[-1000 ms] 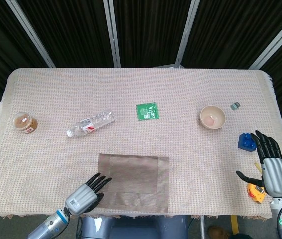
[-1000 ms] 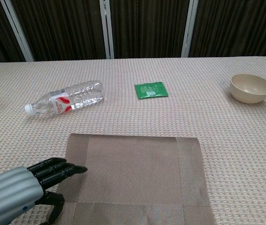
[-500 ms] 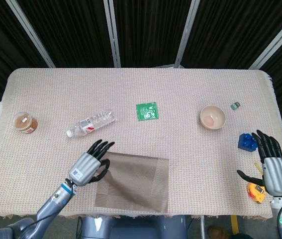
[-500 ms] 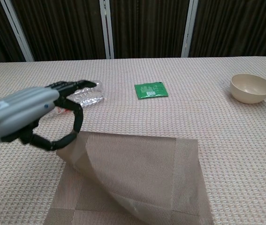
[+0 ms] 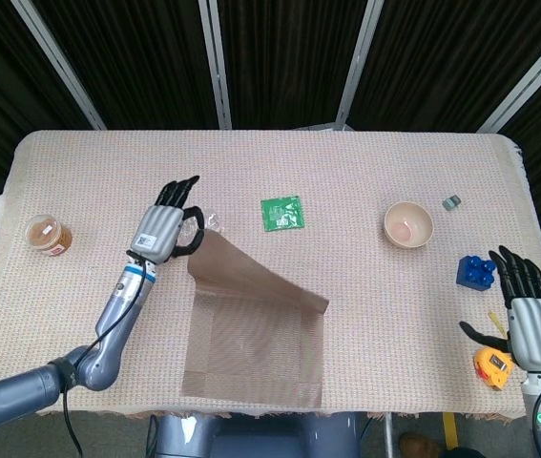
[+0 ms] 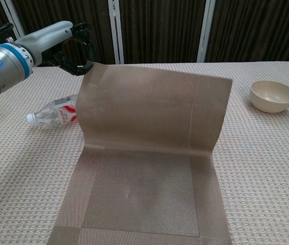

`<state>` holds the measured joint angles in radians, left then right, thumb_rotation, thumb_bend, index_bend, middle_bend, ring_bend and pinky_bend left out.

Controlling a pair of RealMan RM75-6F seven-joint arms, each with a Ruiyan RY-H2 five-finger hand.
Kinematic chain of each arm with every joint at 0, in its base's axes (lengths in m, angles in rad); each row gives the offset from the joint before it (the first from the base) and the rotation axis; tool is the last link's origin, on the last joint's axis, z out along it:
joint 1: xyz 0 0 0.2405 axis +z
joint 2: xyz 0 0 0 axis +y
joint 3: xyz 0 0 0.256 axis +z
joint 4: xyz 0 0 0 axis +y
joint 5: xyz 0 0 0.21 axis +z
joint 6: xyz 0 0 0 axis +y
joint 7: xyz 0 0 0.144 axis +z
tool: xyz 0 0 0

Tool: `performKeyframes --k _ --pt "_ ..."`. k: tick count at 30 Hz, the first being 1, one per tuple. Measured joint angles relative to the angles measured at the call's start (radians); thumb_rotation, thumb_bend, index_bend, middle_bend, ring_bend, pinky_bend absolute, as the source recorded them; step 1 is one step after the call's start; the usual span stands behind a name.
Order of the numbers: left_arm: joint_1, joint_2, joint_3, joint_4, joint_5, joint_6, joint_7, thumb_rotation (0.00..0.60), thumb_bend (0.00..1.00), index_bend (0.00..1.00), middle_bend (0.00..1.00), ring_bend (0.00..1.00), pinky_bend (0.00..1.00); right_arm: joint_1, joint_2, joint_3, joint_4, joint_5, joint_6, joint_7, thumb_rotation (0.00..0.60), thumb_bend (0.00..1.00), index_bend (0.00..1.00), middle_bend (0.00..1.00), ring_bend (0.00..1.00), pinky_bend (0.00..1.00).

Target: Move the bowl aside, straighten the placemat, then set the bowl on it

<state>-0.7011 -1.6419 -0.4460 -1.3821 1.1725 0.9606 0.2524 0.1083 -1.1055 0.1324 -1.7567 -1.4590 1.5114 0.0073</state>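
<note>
Since the earlier frame the left hand (image 5: 167, 227) has risen, pinching the placemat (image 5: 256, 334) by its far left corner so the far half stands lifted off the counter (image 5: 365, 172). The bowl (image 5: 408, 225) sits well right of it. The right hand (image 5: 530, 320) hovers empty, fingers spread.

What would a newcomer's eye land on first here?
The placemat in the table's near middle, its far half lifted into a standing sheet by the left hand, which pinches its far left corner. Next, the bowl far right, and the right hand open at the table's right edge.
</note>
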Motion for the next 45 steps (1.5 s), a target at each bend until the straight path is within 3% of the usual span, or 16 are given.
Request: performKeyframes --k 6,9,13,15,23,28,36,40,45 --pt "-0.035 -0.029 -0.02 0.144 -0.074 -0.03 -0.018 0.6 0.48 0.7 0.0 0.0 0.0 0.004 -0.008 0.003 0.011 0.022 -0.016 -0.014 0.6 0.0 0.0 0.0 0.0 0.0" --pt "-0.032 -0.03 -0.002 0.185 -0.073 -0.031 -0.048 0.6 0.45 0.64 0.0 0.0 0.0 0.007 -0.015 0.003 0.017 0.029 -0.025 -0.022 0.6 0.0 0.0 0.0 0.0 0.0" --pt "-0.005 -0.012 0.033 0.194 -0.049 -0.003 -0.085 0.6 0.11 0.09 0.0 0.0 0.0 0.009 -0.018 0.001 0.019 0.027 -0.027 -0.026 0.6 0.0 0.0 0.0 0.0 0.0" --pt "0.012 0.006 0.045 0.188 -0.039 0.012 -0.092 0.6 0.04 0.0 0.0 0.0 0.0 0.01 -0.018 0.0 0.017 0.023 -0.027 -0.027 0.6 0.0 0.0 0.0 0.0 0.0" --pt "0.088 0.122 0.083 0.054 -0.021 0.078 -0.084 0.6 0.04 0.0 0.0 0.0 0.0 0.012 -0.016 -0.021 0.004 -0.019 -0.033 -0.031 0.6 0.0 0.0 0.0 0.0 0.0" --pt "0.173 0.239 0.12 -0.096 0.0 0.16 -0.06 0.6 0.04 0.0 0.0 0.0 0.0 0.026 -0.009 -0.064 0.001 -0.096 -0.069 -0.023 0.6 0.0 0.02 0.0 0.0 0.0" --pt "0.383 0.462 0.241 -0.375 0.059 0.347 -0.024 0.6 0.04 0.0 0.0 0.0 0.0 0.114 -0.011 -0.172 0.045 -0.328 -0.209 0.04 0.6 0.0 0.12 0.0 0.0 0.0" --pt "0.46 0.538 0.305 -0.453 0.099 0.423 -0.007 0.6 0.04 0.0 0.0 0.0 0.0 0.173 -0.04 -0.21 0.075 -0.428 -0.275 0.044 0.6 0.0 0.14 0.0 0.0 0.0" --pt "0.51 0.578 0.34 -0.497 0.133 0.478 0.007 0.6 0.04 0.0 0.0 0.0 0.0 0.238 -0.098 -0.244 0.091 -0.49 -0.363 0.017 0.6 0.0 0.15 0.0 0.0 0.0"
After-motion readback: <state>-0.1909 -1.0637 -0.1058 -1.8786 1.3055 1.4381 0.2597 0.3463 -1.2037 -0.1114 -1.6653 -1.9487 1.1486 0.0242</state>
